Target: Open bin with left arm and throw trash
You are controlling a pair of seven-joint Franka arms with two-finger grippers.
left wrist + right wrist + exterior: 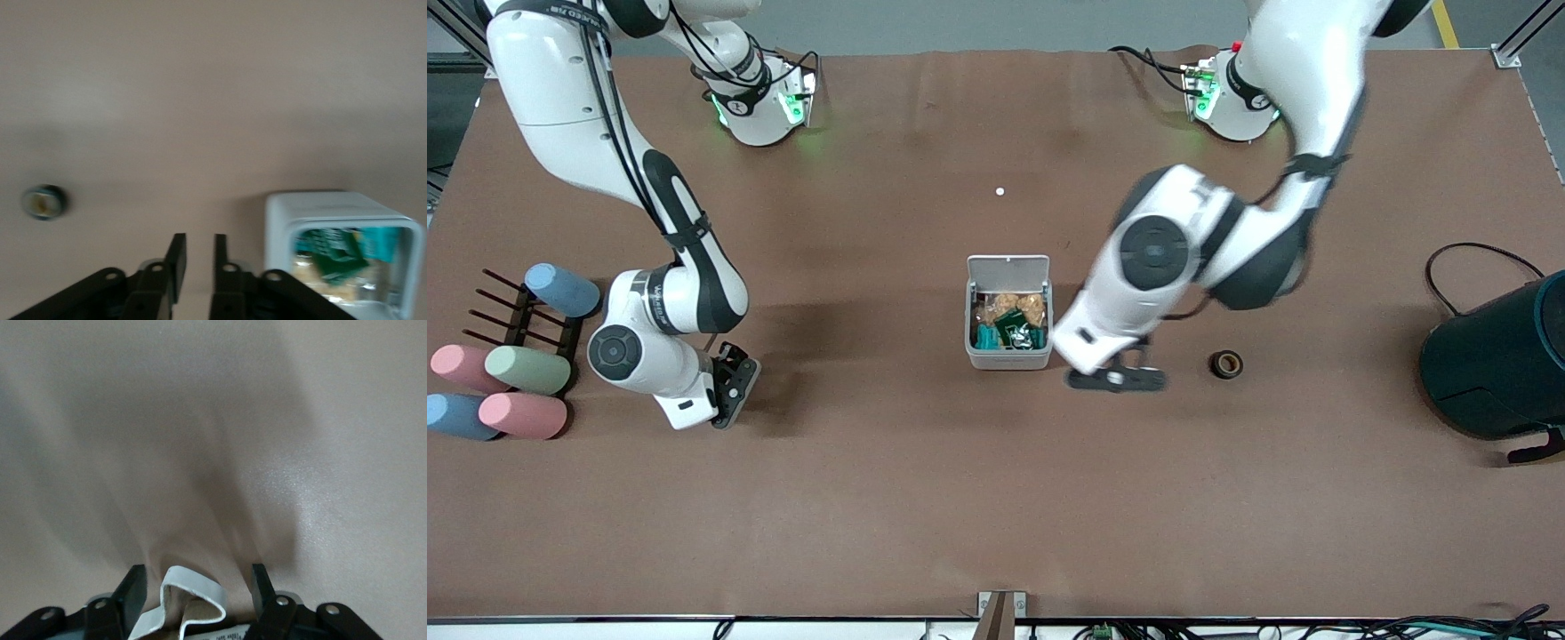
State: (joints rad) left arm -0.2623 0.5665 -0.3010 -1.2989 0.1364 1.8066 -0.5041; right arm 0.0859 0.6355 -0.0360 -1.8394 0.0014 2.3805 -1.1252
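Bin just beside left claw

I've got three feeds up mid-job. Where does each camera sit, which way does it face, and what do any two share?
Front view: high across the table, facing the arm bases; shows both arms, the open bin, the tape ring.
Left wrist view: on the left arm, looking down past the left claw, fingers slightly apart, at the table.
Right wrist view: on the right arm, looking down past the right claw, open around a pale scrap.
Shared: front and left wrist views both show bin and ring.
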